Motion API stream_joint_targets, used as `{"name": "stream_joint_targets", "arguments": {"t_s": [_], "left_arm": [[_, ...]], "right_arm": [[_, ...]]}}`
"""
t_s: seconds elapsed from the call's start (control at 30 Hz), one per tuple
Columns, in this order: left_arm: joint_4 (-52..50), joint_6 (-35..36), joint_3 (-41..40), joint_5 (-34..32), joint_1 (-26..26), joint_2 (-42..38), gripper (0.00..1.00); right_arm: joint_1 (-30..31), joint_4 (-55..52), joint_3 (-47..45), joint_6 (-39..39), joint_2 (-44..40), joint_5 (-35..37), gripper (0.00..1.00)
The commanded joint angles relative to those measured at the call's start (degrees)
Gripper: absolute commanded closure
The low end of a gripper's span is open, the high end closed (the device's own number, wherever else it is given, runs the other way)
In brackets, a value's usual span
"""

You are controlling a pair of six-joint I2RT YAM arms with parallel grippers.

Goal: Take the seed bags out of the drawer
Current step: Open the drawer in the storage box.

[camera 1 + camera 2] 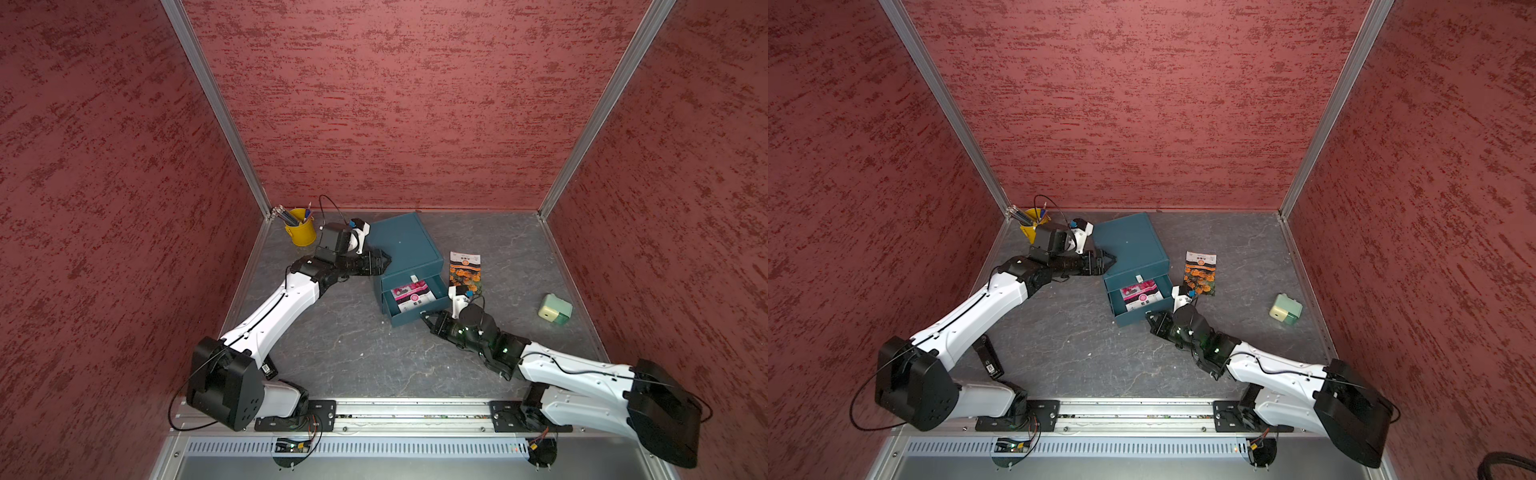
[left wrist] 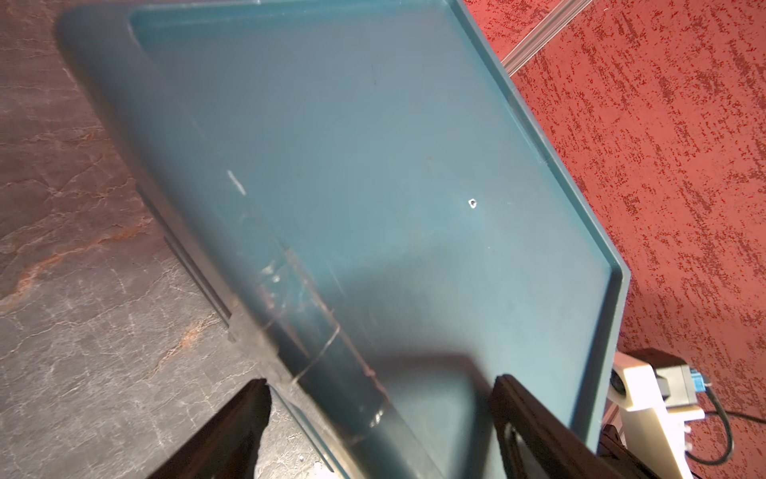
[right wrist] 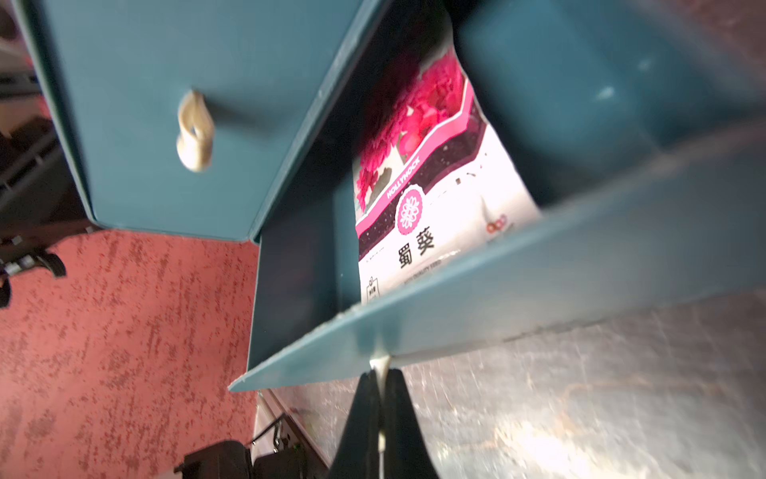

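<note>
While our right gripper (image 3: 380, 375) pinches the pull tab (image 3: 379, 361) of the drawer (image 3: 518, 290), the pink seed bag (image 3: 431, 199) lies lengthwise straight beyond it.

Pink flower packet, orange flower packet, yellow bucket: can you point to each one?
Pink flower packet (image 3: 410, 213), right wrist view, on its round pink badge.
Orange flower packet (image 1: 464, 276), in a top view, on the orange flower photo.
Yellow bucket (image 1: 301, 237), in a top view, on its outer wall.

one seed bag (image 1: 412, 296) lies in the drawer (image 1: 415, 319); another bag (image 1: 464, 270) lies right of the cabinet (image 1: 405, 245).
</note>
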Motion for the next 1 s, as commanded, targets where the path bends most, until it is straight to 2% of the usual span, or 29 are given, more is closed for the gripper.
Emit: {"name": "stream_joint_targets", "arguments": {"t_s": [0.0,0.37,0.97], "left_arm": [[-5.57,1.04,-0.96,-2.73,-0.39,1.54,0.13],[-5.59,1.41,-0.78,-3.07,-0.22,1.49,0.13],[-5.56,1.44,-0.87,-2.72,-0.31,1.58,0.13]], "right_arm": [[2.79,-5.95,-0.50,0.77,-2.45,4.13,1.00],[7.01,-14.82,0.49,1.76,-6.88,7.60,1.00],[9.91,-17.82,0.12,4.21,-6.42,10.20,1.00]]}}
